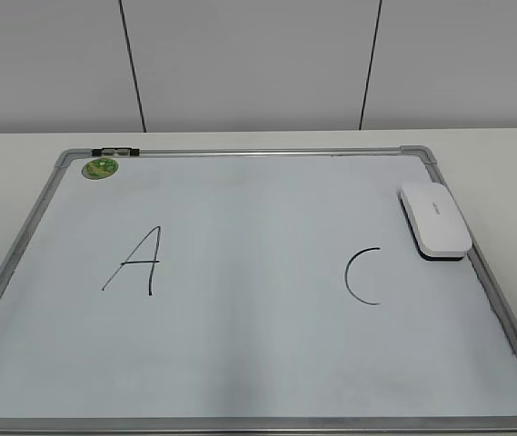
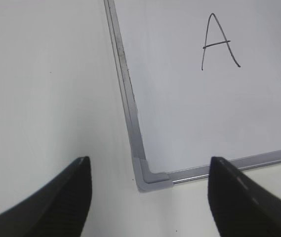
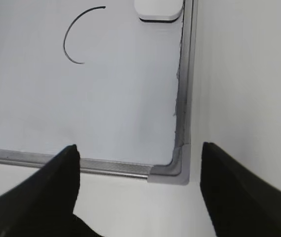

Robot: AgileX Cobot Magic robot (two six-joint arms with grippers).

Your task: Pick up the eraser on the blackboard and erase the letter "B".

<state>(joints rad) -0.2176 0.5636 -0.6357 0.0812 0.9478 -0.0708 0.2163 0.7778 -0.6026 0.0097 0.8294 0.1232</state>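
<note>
eraser (image 1: 434, 220) lies untouched on the blackboard (image 1: 240, 363), no "b" visible
left gripper (image 2: 147, 190) and right gripper (image 3: 140, 173) hover spread wide over the near corners.

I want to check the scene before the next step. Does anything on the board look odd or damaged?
No damage. One oddity: the blackboard shows only "A" and "C"; between them it is blank, with no "B". The eraser lies flat at its right edge.

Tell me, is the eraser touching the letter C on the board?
Apart. In the exterior view a strip of bare board separates the eraser from the letter C; the right wrist view shows the same gap.
</note>
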